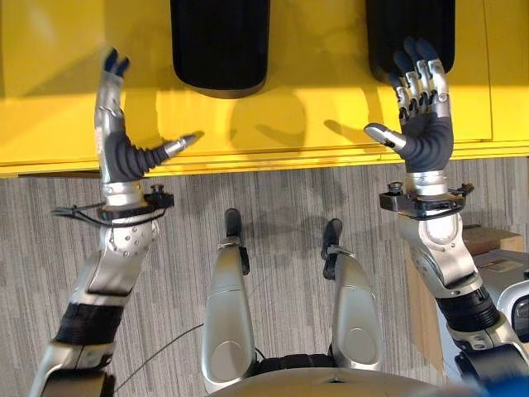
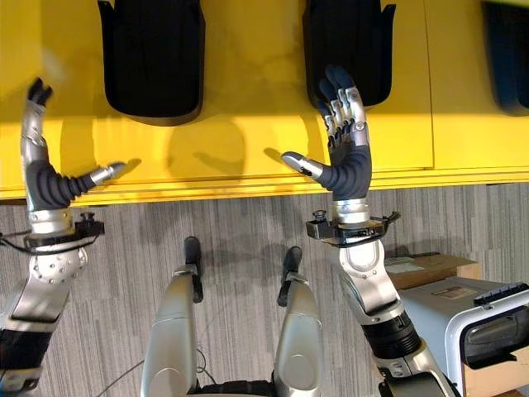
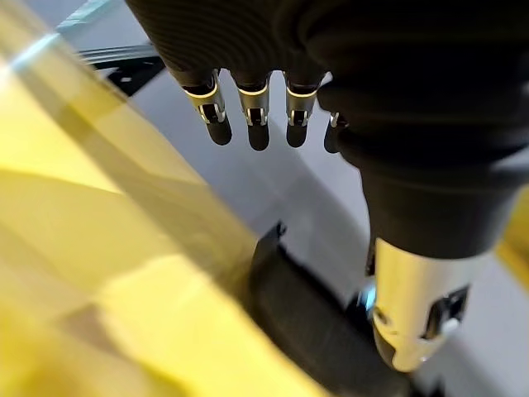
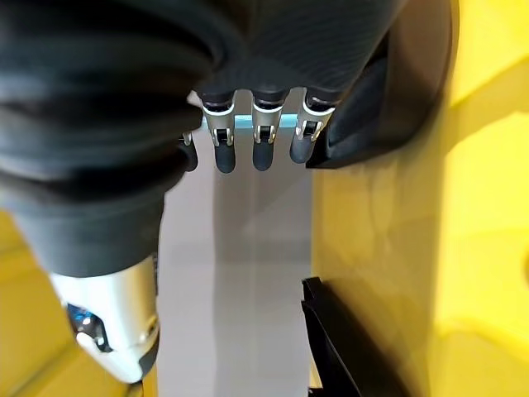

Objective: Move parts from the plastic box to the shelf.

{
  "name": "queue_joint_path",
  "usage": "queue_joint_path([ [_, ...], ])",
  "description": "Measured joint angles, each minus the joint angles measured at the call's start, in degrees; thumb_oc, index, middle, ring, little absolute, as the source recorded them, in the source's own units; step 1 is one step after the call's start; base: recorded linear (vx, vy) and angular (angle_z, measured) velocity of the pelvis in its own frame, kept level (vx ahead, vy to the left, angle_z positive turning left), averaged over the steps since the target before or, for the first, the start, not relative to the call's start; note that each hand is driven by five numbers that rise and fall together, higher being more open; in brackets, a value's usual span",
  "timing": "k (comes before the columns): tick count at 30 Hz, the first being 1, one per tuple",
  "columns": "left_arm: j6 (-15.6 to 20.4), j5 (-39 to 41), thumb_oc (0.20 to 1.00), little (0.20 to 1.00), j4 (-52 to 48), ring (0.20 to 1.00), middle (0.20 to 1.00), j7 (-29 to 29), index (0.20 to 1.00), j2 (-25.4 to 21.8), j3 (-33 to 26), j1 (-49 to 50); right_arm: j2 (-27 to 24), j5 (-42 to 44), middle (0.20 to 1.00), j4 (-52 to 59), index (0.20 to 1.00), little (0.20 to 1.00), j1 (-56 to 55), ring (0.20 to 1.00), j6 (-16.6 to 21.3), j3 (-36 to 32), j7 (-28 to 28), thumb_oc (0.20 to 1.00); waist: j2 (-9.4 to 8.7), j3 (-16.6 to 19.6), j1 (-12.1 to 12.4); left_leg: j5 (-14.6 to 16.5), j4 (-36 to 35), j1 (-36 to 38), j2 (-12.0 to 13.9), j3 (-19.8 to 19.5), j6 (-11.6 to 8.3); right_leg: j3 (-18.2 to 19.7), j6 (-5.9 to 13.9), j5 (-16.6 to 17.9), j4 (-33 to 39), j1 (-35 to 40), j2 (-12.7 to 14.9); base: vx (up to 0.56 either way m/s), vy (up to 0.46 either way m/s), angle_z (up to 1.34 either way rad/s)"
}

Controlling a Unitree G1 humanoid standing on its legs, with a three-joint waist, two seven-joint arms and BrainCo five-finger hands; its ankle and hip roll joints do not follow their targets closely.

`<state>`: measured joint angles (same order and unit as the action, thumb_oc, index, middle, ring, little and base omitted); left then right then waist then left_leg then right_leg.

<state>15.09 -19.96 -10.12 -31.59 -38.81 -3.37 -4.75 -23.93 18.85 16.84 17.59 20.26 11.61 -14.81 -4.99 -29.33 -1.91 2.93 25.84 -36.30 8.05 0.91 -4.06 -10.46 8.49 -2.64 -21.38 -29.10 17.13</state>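
Yellow surface point(image 1: 273, 124) ahead carries black parts point(image 1: 220, 45); left hand point(image 1: 116, 145) and right hand point(image 1: 423, 124) hover spread and empty. Looks like reaching: next, close on a part.

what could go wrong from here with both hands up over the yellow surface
1. Both hands are open and hold nothing: the left hand and right hand hover over the yellow surface, so no part is being moved yet.
2. The right hand's fingers sit close to a black part; reaching forward blindly might knock it.
3. A cardboard box and a grey machine stand on the floor near the right arm; lowering or swinging that arm might bump them.
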Motion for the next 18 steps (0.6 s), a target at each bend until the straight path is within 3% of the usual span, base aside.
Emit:
queue_joint_path([
  [3, -0.73, -5.59, 1.0, 1.0, -0.38, 1.0, 1.0, 0.04, 1.0, -2.78, -0.19, 2.0, -1.43, -0.01, 1.0, 0.29, 1.0, 1.0, -0.05, 1.0, 0.34, 0.0, 0.53, 1.0, 0.19, -0.1, 0.44, 0.03, 0.0, -0.04, 0.05, -0.01, -0.05, 0.01, -0.22, -0.26, -0.04, -0.09, 0.01, 0.0, 0.0, 0.0],
  [9, -1.26, -11.24, 1.0, 1.0, -0.41, 1.0, 1.0, 0.79, 1.0, -4.08, -0.04, 4.6, -1.92, 0.0, 1.0, 0.29, 1.0, 1.0, -0.64, 1.0, 0.65, -0.02, 1.14, 1.0, 0.53, -0.2, 1.29, 0.05, 0.09, -0.24, 0.03, -0.06, -0.07, 0.02, -0.23, -0.44, -0.33, -0.23, 0.02, 0.0, 0.0, 0.0],
  [18, -3.23, -15.17, 1.0, 1.0, 0.89, 1.0, 1.0, 2.87, 1.0, -4.83, 1.69, 3.96, -1.93, 0.01, 1.0, 0.28, 1.0, 1.0, -0.53, 1.0, 0.65, -0.21, 1.37, 1.0, 0.53, -0.2, 1.17, 0.11, 0.29, -0.22, 0.07, -0.09, -0.09, 0.02, -0.2, -0.44, -0.58, -0.25, -0.02, 0.0, 0.0, 0.0],
])
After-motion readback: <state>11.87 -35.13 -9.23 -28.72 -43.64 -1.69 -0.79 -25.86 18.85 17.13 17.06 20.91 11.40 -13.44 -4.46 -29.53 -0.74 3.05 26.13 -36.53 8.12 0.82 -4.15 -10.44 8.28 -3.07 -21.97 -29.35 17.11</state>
